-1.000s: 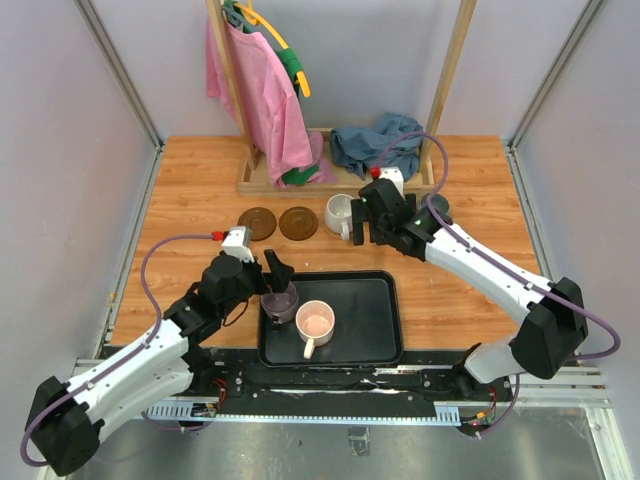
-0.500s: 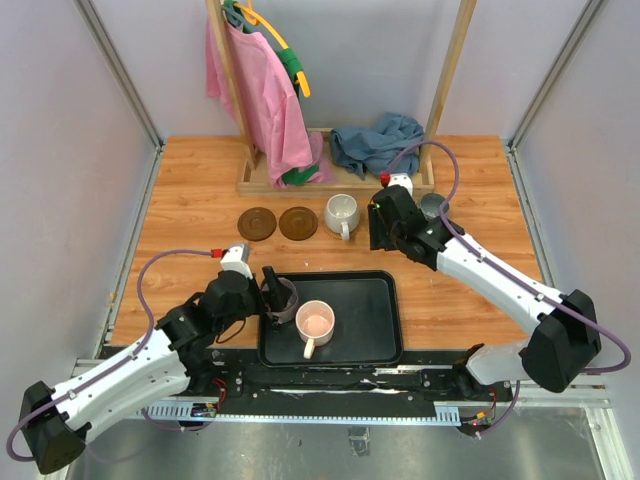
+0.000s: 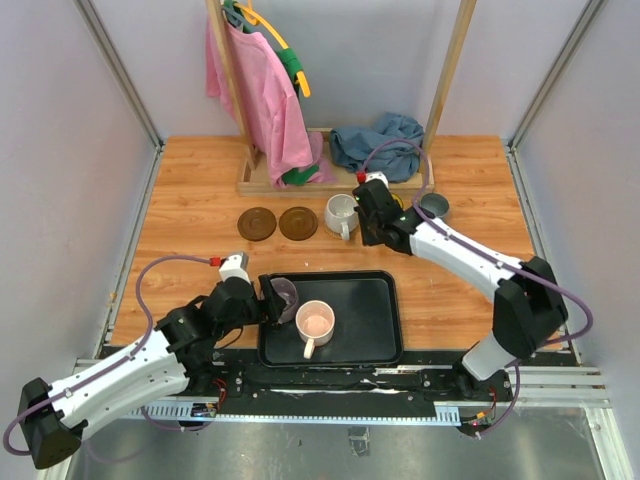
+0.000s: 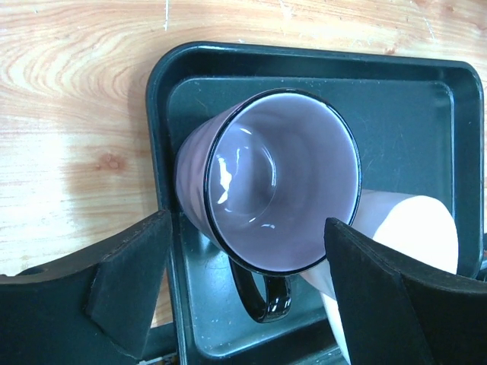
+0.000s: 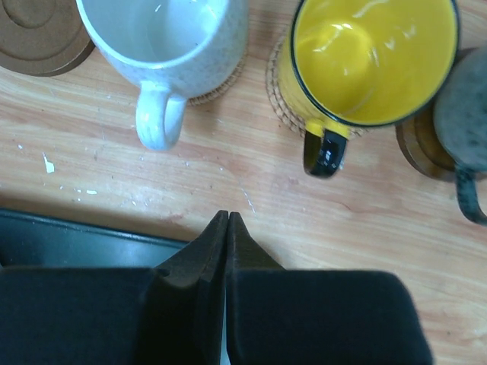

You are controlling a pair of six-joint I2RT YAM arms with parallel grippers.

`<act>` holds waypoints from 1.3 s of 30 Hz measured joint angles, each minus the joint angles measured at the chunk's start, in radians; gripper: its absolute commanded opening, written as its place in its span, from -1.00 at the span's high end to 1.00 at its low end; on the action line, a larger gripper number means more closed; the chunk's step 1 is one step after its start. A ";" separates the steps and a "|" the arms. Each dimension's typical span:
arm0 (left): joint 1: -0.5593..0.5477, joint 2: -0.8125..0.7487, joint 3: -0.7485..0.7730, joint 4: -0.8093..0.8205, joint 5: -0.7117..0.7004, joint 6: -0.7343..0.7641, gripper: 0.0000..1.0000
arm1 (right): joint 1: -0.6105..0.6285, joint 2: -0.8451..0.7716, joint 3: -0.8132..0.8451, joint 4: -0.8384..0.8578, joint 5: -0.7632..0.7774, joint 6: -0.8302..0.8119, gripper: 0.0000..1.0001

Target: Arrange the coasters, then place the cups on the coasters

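Observation:
The purple-grey cup (image 4: 266, 175) stands at the left end of the black tray (image 4: 426, 114), with the pink cup (image 3: 315, 322) beside it. My left gripper (image 4: 247, 220) is open, one finger on each side of the purple-grey cup (image 3: 284, 294). My right gripper (image 5: 228, 215) is shut on nothing above bare wood. Ahead of it, the white cup (image 5: 163, 30) and the yellow cup (image 5: 365, 61) each sit on a tan woven coaster (image 5: 275, 87). The grey-blue cup (image 5: 464, 114) sits on a dark coaster (image 5: 415, 148). Two dark coasters (image 3: 257, 222) lie bare to the left.
A wooden rack base (image 3: 262, 184) with a pink garment (image 3: 262, 100) and a blue cloth (image 3: 375, 140) stands across the back. Grey walls close in both sides of the table. The tray's rim (image 5: 61, 228) lies just below my right gripper.
My right gripper's jaws went from open to shut and it backed off from the yellow cup. My left arm drew nearer, its jaws narrowing slightly around the purple-grey cup.

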 measured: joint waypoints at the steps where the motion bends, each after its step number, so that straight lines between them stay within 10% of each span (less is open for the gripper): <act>1: 0.000 -0.002 0.000 -0.005 0.000 -0.002 -0.67 | 0.000 0.020 0.011 0.003 -0.004 -0.003 0.99; 39: -0.038 -0.032 0.022 -0.103 0.086 -0.079 -0.81 | -0.054 0.314 0.196 0.074 -0.132 -0.027 0.99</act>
